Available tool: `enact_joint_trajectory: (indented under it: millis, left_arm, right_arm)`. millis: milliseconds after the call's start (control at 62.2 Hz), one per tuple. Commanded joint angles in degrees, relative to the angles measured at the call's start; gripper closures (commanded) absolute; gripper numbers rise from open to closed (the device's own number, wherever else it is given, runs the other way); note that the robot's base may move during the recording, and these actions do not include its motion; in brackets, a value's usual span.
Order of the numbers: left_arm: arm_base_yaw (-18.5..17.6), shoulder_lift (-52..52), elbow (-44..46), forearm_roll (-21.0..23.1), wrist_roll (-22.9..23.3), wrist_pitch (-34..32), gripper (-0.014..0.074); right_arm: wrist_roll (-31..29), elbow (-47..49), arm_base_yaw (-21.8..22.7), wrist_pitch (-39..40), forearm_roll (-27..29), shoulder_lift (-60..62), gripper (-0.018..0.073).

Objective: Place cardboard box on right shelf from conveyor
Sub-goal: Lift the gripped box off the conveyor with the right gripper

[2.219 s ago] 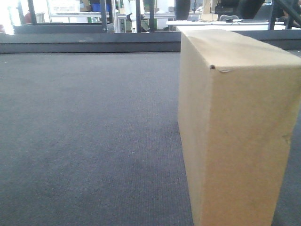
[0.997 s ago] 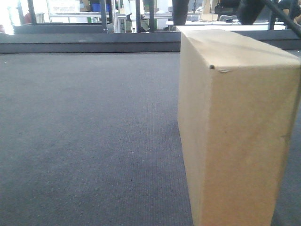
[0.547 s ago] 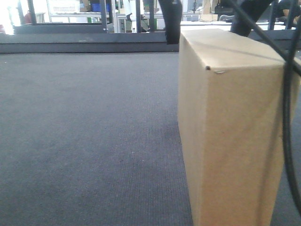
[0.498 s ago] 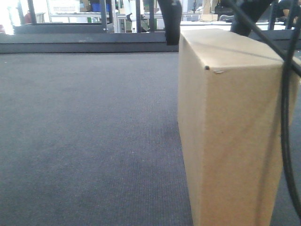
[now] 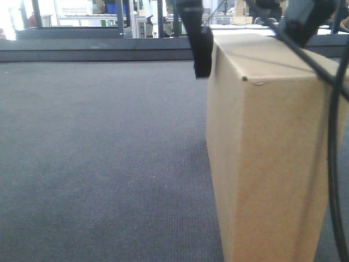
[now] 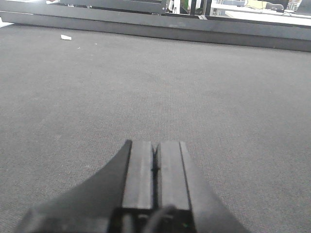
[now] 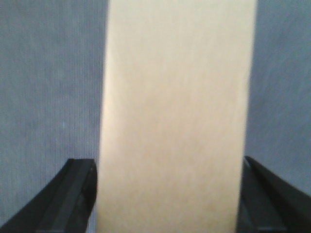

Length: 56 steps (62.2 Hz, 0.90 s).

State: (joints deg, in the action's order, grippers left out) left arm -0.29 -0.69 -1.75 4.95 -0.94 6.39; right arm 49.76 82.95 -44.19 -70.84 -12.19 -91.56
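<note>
The plain tan cardboard box (image 5: 267,147) stands upright on the dark grey conveyor (image 5: 98,153), at the right of the front view. My right gripper (image 5: 253,54) is open and straddles the box's top. One black finger (image 5: 202,49) hangs by its left face and the other finger (image 5: 308,24) is over its far right. In the right wrist view the box (image 7: 177,97) fills the gap between both fingers (image 7: 77,189). My left gripper (image 6: 156,145) is shut on nothing, low over bare belt (image 6: 218,97). The right shelf is out of view.
A low grey rail (image 5: 98,54) runs along the belt's far edge, with racks and tables behind it. A black cable (image 5: 331,164) hangs in front of the box's right side. A small white scrap (image 6: 65,37) lies on the belt far left.
My right gripper has come down from the top of the view until its fingers sit on either side of the box's top. The box has stayed in place.
</note>
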Motion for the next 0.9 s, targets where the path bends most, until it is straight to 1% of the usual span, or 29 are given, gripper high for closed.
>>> enact_joint_trajectory:
  millis: [0, 772, 836, 884]
  left_arm:
    - [-0.4, -0.7, 0.2, 0.1, 0.1, -4.7, 0.0715]
    - [-0.4, -0.7, 0.2, 0.1, 0.1, -4.7, 0.0715]
    - [-0.4, -0.7, 0.2, 0.1, 0.1, -4.7, 0.0715]
    - [-0.4, -0.7, 0.2, 0.1, 0.1, -4.7, 0.0715]
  right_arm:
    - [0.2, 0.8, -0.1, -1.5, -0.3, 2.2, -0.0047]
    - [0.2, 0.8, -0.1, -3.8, -0.3, 3.1, -0.0045]
    - [0.2, 0.8, -0.1, -3.9, -0.3, 3.1, -0.0023]
    - [0.2, 0.8, -0.1, -4.2, -0.3, 3.1, 0.0017]
